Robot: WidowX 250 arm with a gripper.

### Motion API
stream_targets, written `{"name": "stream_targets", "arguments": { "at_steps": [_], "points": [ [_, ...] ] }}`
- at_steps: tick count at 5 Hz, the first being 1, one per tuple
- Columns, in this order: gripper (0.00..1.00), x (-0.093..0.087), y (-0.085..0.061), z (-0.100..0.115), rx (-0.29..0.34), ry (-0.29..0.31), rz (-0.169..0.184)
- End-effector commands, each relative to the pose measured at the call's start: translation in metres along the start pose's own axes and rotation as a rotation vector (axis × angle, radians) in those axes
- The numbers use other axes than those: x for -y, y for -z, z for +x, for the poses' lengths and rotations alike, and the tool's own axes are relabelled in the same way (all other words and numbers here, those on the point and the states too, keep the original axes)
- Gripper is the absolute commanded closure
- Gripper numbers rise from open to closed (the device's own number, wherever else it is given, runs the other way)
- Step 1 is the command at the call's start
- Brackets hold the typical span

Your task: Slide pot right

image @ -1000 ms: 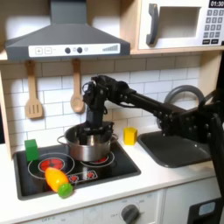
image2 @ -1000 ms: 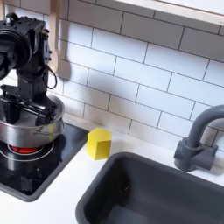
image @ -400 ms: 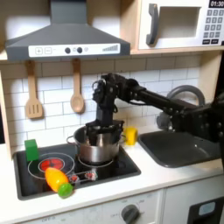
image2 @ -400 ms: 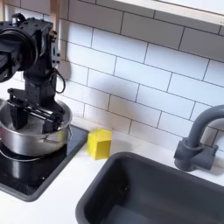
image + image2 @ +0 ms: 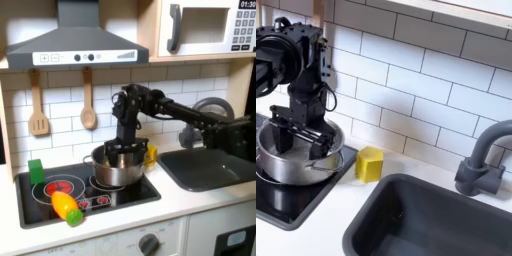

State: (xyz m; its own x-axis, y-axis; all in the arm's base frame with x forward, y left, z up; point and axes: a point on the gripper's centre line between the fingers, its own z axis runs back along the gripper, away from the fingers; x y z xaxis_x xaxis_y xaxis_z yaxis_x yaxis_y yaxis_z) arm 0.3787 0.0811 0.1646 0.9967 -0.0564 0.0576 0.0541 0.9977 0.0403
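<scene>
1. Where the first exterior view's left begins, a green block [image 5: 37, 170] stands on the black stovetop [image 5: 140, 190], with two wooden utensils [image 5: 39, 108] hanging on the tiled wall above it.
2. Nearer the front edge lies a yellow and orange toy [image 5: 66, 207], just beside the red burner ring [image 5: 61, 187].
3. Further right, the pot [image 5: 118, 166] sits on the stovetop's right half; in the second exterior view the pot [image 5: 292, 160] is near the cooktop's right edge.
4. Reaching down into the pot, the gripper [image 5: 303, 132] has its fingers spread against the rim.
5. Just right of the pot stands a yellow block [image 5: 369, 164].
6. Farthest right lie the dark sink [image 5: 436, 220] and grey faucet [image 5: 478, 165].
</scene>
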Motion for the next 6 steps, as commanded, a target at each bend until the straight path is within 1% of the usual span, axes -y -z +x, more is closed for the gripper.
{"name": "stream_targets", "arguments": {
  "at_steps": [1, 2, 3, 4, 5, 6],
  "points": [
    [0.00, 0.016, 0.001, -0.007, -0.006, 0.036, -0.010],
    [0.00, 0.018, -0.002, -0.011, 0.002, 0.039, 0.000],
    [0.00, 0.018, -0.012, -0.012, 0.033, 0.030, -0.003],
    [0.00, 0.019, -0.028, -0.012, 0.079, 0.036, 0.002],
    [0.00, 0.022, -0.042, -0.017, 0.113, 0.036, -0.003],
    [0.00, 0.026, -0.066, -0.024, 0.175, 0.061, -0.010]
  ]
}}
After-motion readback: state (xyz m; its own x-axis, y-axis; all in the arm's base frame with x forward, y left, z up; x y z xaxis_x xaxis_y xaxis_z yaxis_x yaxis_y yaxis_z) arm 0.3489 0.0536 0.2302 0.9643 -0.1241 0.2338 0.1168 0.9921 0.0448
